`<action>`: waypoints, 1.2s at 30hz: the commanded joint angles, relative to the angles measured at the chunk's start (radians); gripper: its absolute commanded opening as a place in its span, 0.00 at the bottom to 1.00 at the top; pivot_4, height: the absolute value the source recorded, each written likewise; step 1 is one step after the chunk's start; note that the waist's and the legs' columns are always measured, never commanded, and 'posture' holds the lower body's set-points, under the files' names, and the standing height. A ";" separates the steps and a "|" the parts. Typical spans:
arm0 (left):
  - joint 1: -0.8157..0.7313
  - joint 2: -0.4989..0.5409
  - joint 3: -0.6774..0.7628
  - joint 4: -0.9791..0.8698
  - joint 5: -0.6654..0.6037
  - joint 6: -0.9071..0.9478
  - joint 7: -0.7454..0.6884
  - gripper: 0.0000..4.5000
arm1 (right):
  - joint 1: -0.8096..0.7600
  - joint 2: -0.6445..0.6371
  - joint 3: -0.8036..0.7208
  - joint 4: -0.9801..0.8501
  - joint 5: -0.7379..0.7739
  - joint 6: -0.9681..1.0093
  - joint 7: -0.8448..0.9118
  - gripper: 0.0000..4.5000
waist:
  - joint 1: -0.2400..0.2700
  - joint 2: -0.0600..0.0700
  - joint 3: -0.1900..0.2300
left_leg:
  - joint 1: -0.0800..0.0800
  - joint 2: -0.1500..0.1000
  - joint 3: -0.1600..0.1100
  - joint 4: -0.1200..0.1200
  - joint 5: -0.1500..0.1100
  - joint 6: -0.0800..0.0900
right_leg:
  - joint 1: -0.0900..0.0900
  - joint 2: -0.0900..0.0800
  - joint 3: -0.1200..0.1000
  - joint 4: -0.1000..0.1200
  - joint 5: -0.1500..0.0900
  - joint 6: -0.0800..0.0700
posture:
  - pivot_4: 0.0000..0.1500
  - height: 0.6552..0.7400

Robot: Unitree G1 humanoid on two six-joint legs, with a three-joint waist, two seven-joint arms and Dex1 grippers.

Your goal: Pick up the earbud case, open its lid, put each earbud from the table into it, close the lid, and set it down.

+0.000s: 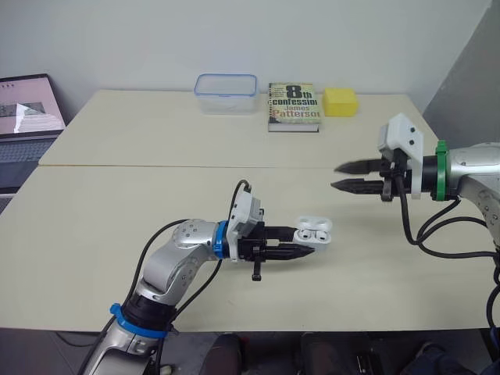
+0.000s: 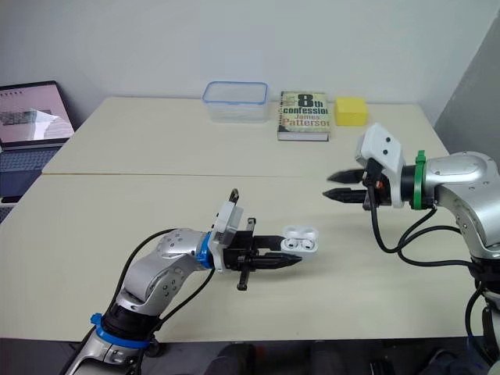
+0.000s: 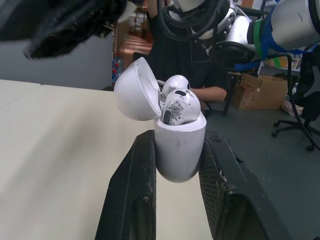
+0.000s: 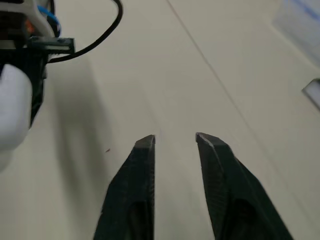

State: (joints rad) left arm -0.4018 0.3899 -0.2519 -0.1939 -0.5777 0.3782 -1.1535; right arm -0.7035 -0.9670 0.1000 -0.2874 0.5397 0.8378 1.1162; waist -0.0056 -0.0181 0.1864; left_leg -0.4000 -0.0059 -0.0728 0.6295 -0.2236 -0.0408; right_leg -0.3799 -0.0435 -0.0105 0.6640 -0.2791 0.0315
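My left gripper (image 1: 301, 241) is shut on the white earbud case (image 1: 311, 232), holding it well above the table near the middle front. The case (image 3: 180, 150) has its lid (image 3: 136, 90) swung open, and two white earbuds (image 3: 181, 105) sit in its sockets. My right gripper (image 1: 341, 176) hovers open and empty above the table to the right of the case and apart from it. In the right wrist view its fingers (image 4: 141, 170) point over bare tabletop with a gap between them.
At the table's far edge stand a clear plastic container (image 1: 226, 93), a book (image 1: 294, 107) and a yellow sponge (image 1: 341, 101). A laptop (image 1: 27, 117) sits off the table's left side. A seam (image 1: 195, 166) runs across the tabletop.
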 commanded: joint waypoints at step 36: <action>-0.015 -0.043 0.020 0.046 0.078 -0.094 -0.014 0.18 | 0.020 -0.013 0.039 -0.245 0.184 0.202 0.030 0.00 | 0.001 0.000 0.000 | 0.000 0.000 0.000 0.000 0.000 0.000 | 0.000 0.000 0.000 0.000 -0.001 0.002 | 1.00 0.91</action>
State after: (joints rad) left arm -0.3984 0.3584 -0.2686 -0.1249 -0.4835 0.2982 -1.1928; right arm -0.6881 -0.9753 0.1194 -0.4891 0.7190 1.0533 1.1327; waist -0.0043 -0.0178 0.1866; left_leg -0.4003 -0.0060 -0.0729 0.6298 -0.2236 -0.0408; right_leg -0.3803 -0.0436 -0.0107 0.6643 -0.2800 0.0330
